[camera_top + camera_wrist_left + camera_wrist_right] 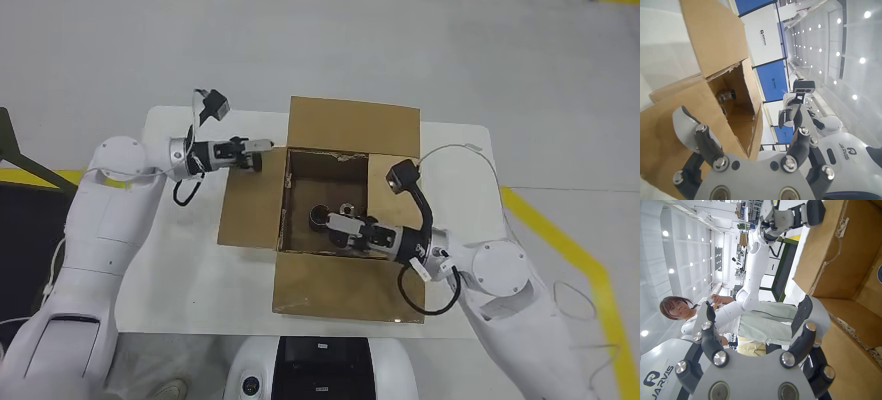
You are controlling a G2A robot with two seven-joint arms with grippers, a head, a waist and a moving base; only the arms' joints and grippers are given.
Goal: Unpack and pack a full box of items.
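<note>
An open cardboard box (300, 190) stands in the middle of the white table (180, 280), its flaps folded outward. Dark round items (320, 215) lie on its floor; one dark cylinder (728, 94) shows in the left wrist view. My right gripper (342, 224) hangs above the box, over those items, open with nothing between its fingers (804, 311). My left gripper (255, 148) is at the box's far left corner, above the left flap (248, 205). It is open (740, 113), with nothing between its fingers.
The far flap (355, 122) and near flap (340, 292) stick out from the box's rim, above the table. Bare tabletop shows left of the box and in a narrower strip to its right (465, 180). The table's front edge runs close to the near flap.
</note>
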